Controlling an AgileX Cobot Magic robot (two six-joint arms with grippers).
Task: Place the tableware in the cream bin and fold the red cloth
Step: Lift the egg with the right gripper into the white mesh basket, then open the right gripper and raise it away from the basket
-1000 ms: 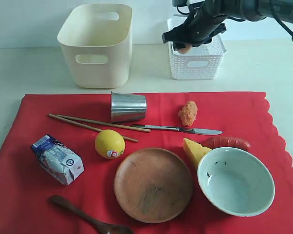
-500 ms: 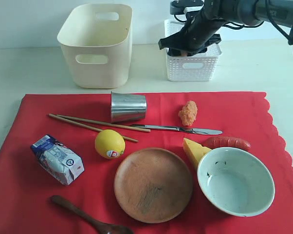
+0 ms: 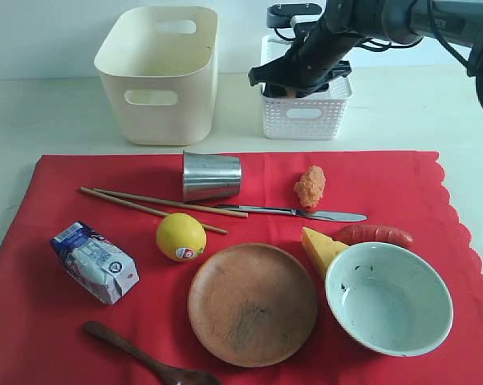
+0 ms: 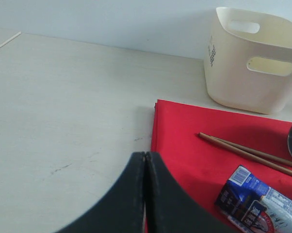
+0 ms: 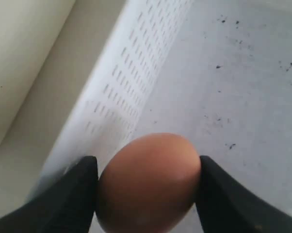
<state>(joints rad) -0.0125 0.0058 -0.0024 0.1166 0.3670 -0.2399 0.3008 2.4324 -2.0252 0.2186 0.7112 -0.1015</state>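
**Tableware all out on the cloth, right arm has an egg at the basket**

The large bright-red fabric cloth [image 3: 33, 321] lies spread flat on the pale desk [image 3: 49, 120], with its scalloped edge on the right of the exterior view.

Everything for the bin sits on the cloth:
- a shiny steel tumbler [image 3: 211, 176] on its side
- a pair of thin wooden chopsticks [image 3: 157, 206] just in front of the tumbler
- a metal table knife [image 3: 294, 212] lying flat, with its handle end by the chopstick tips
- a round brown wooden plate [image 3: 252, 303] with a scuffed middle
- a pale mint-white bowl [image 3: 386, 309], upright, right beside the plate
- a dark wooden spoon [image 3: 141, 358] at the near edge

A yellow lemon [image 3: 180, 237] and a blue-white milk carton [image 3: 95, 261] are mixed in with them.

The tall cream plastic bin [image 3: 173, 120], with rounded corners and oval handle holes, stands upright on the bare desk just past the cloth's far edge. A smaller white lattice basket [image 3: 306, 120] is beside it.

The right end effector [image 3: 294, 79] is at the basket's rim. Its black fingers [image 5: 73, 194] are clamped on either side of a smooth brown egg [image 5: 151, 174].

The left end effector [image 4: 146, 194] is pinched fully together with nothing in it. It hangs over the desk by the cloth's left edge.
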